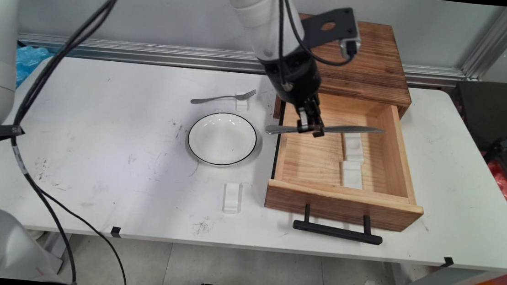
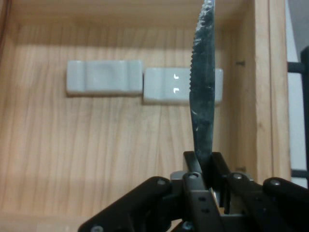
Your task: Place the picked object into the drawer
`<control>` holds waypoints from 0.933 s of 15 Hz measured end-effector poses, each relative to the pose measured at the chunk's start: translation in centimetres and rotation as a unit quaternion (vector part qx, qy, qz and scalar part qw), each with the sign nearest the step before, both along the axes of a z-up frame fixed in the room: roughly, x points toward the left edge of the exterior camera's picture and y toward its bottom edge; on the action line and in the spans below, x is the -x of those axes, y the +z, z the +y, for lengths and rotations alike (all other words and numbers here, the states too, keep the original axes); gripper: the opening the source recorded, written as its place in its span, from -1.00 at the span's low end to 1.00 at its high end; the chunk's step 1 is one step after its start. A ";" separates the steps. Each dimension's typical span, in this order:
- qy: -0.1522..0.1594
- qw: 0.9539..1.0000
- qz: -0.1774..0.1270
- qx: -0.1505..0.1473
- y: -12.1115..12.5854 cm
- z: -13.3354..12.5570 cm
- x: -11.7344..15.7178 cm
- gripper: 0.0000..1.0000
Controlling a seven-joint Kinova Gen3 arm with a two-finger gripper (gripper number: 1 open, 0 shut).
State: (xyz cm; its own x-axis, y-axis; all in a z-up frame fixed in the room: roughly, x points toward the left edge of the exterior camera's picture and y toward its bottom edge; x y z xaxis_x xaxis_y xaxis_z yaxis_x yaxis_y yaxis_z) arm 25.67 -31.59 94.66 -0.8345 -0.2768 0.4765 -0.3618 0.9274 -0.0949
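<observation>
White table (image 1: 94,183), scuffed with dark marks, against a plain grey wall (image 1: 155,10) with an aluminium rail (image 1: 151,53) along its base. Pale tiled floor (image 1: 247,270) below; dark chair (image 1: 496,118) at right.

A white arm (image 1: 256,9) is ending in a black wrist and black gripper (image 1: 310,127); black cables (image 1: 53,65) are hanging at nine o'clock, and a black bracket (image 1: 332,27) is showing at one o'clock
</observation>
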 end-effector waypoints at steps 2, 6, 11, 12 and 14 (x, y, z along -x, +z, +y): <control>0.000 1.000 0.000 0.003 -1.0 -0.3 0.9 -1.00; -0.003 1.000 -0.001 0.007 -2.8 -0.7 2.3 -1.00; -0.005 1.000 -0.001 0.015 -4.8 -1.5 3.9 -1.00; -0.005 1.000 -0.001 0.016 -5.2 -1.6 4.2 -1.00; -0.005 1.000 0.000 0.017 -5.8 -1.8 4.6 -1.00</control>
